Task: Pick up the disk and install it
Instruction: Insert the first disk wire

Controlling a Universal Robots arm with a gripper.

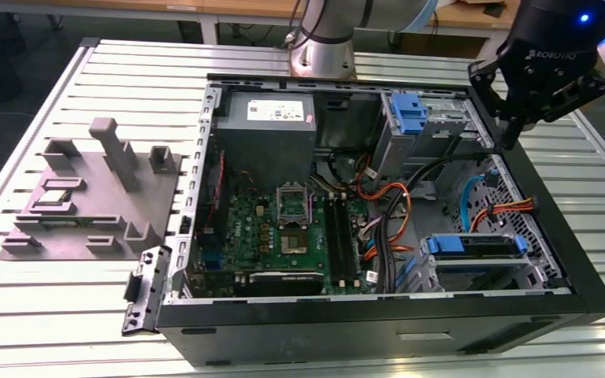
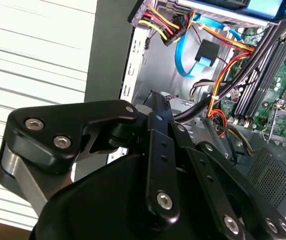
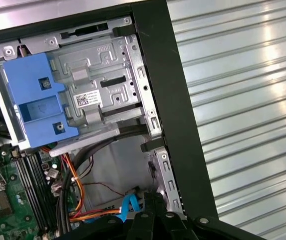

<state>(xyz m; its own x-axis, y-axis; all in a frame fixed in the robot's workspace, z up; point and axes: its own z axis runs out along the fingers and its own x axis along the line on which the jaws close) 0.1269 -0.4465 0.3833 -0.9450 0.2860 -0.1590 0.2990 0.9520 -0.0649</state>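
1. Gripper: hangs over the far edge of the computer case on the exterior view's right, fingers pressed together with nothing between them.
2. Disk: lies flat in its blue frame in a metal bay at the case's near corner on the exterior view's right, well apart from the gripper.
3. Blue latch: flat on the grey cage, close to the gripper.
4. Circuit board: on the case floor.

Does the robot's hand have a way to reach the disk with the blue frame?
Probably yes. The hand hangs above the open computer case, whose side is off, and the disk looks uncovered from above. The orange cables run beside it, not over it.
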